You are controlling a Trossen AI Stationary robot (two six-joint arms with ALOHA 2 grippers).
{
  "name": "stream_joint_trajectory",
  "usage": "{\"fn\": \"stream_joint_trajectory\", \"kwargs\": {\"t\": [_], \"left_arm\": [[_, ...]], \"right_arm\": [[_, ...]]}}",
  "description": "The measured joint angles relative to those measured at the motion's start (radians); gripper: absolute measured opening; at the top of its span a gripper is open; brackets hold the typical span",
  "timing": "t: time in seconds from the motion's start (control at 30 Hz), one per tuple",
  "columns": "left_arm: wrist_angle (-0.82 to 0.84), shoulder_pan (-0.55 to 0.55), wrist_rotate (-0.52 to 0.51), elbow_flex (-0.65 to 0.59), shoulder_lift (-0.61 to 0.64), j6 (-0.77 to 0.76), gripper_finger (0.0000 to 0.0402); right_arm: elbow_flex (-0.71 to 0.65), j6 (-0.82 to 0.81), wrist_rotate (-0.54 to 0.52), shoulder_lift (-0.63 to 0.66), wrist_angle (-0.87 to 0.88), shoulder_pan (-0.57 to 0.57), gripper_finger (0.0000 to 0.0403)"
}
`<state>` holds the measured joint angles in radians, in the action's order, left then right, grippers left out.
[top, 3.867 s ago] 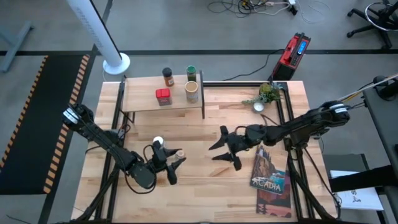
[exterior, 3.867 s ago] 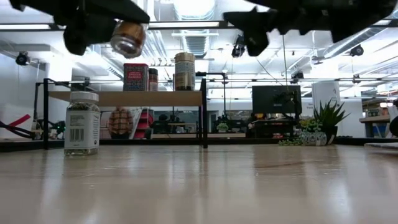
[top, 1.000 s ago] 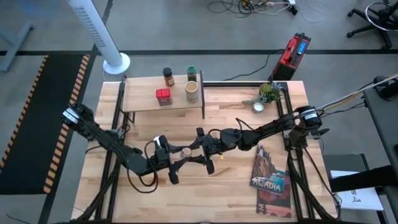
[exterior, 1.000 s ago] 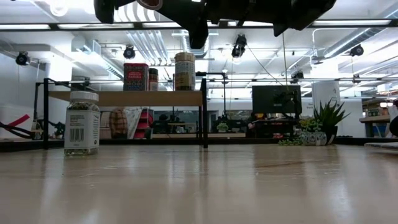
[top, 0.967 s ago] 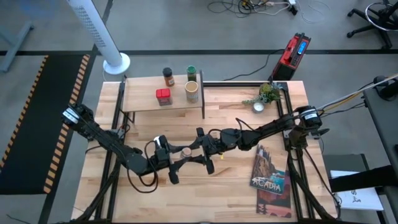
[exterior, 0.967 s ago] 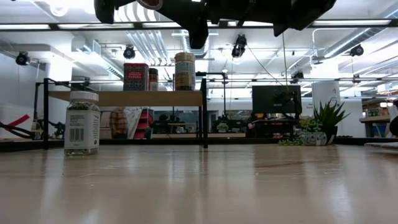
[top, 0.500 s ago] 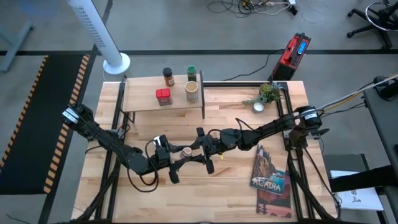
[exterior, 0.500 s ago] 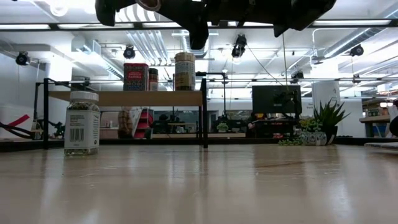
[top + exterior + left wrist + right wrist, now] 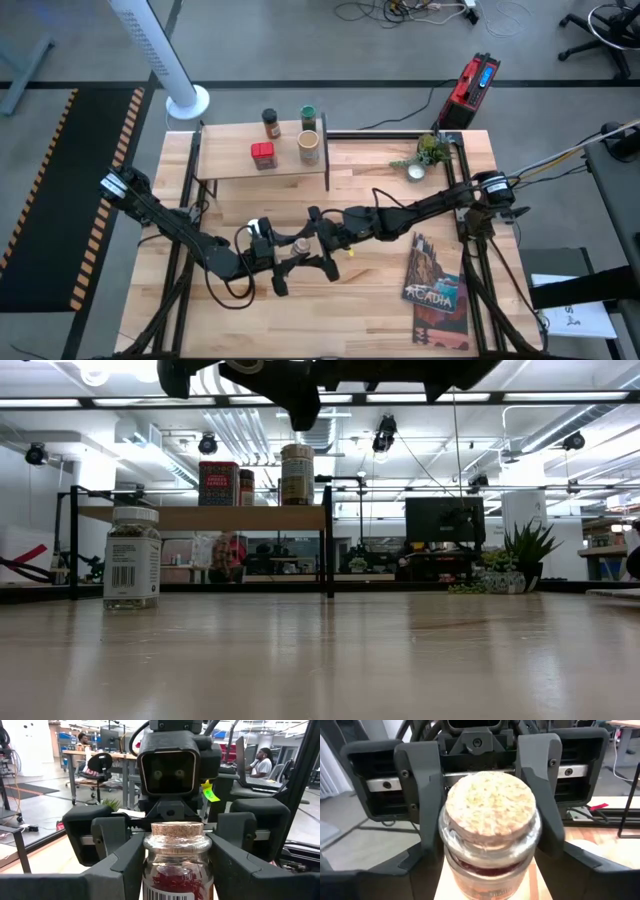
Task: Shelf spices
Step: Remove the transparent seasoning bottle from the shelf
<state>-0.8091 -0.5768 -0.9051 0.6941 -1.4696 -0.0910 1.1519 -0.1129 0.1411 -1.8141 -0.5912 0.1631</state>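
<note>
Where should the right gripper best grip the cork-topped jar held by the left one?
Probably the neck of the cork-topped jar, approached from the side opposite the left gripper. The left gripper clamps the glass body, so only that side is free, and the right gripper faces it, fingers open.

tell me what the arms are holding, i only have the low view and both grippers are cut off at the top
Observer: The left gripper is shut on a cork-stoppered jar with red contents.
Operator: and the right one
Observer: The right gripper faces it head-on, open, with one finger on each side of the jar, not yet gripping.
Operator: i count three on the shelf
Observer: There are four on the shelf. A green-lidded jar stands behind the tan canister.
</note>
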Motion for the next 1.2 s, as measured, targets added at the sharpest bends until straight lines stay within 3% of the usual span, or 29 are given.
{"fn": "stream_joint_trajectory", "kwargs": {"t": [0.5,1.2], "left_arm": [[0.016,-0.001,-0.004,0.0,0.0,-0.017,0.017],[0.071,-0.007,0.0,-0.001,0.006,0.008,0.0205]], "right_arm": [[-0.001,0.006,-0.004,0.0,-0.012,0.001,0.0173],[-0.003,0.003,-0.003,0.0,0.025,0.003,0.0172]]}}
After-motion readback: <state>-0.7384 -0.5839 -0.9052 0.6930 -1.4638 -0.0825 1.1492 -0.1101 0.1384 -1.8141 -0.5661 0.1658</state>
